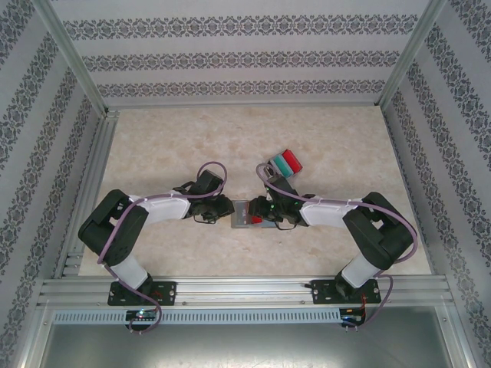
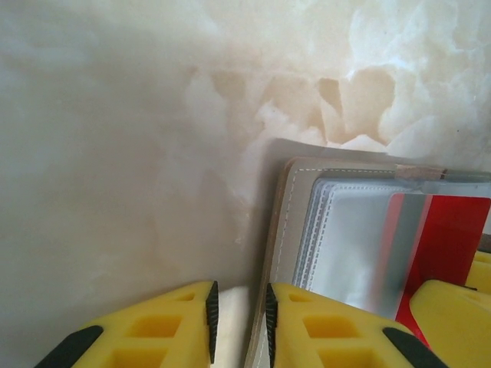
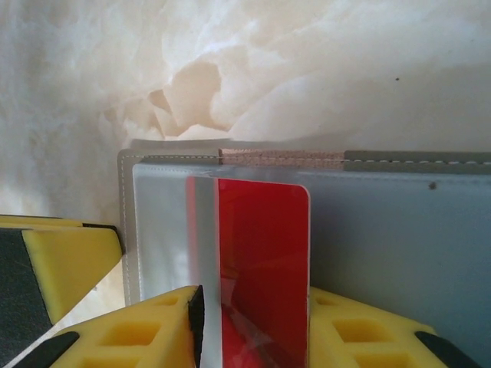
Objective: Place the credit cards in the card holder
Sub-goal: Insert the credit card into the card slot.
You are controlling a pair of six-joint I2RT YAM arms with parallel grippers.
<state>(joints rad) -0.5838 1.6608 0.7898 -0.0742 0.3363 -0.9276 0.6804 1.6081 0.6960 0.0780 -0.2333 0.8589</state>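
both pincers (image 1: 220, 208) (image 1: 265, 215) meet low: left is at card holder (image 1: 247, 211) edge, right straddles red card (image 3: 261, 261).

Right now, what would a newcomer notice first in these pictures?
First the red card, partly slid into the clear pocket of the open card holder at the table's centre, between the right gripper's yellow fingers. Then the left gripper, part open at the holder's edge. Behind them, a red and teal card stack waits on the marble table.
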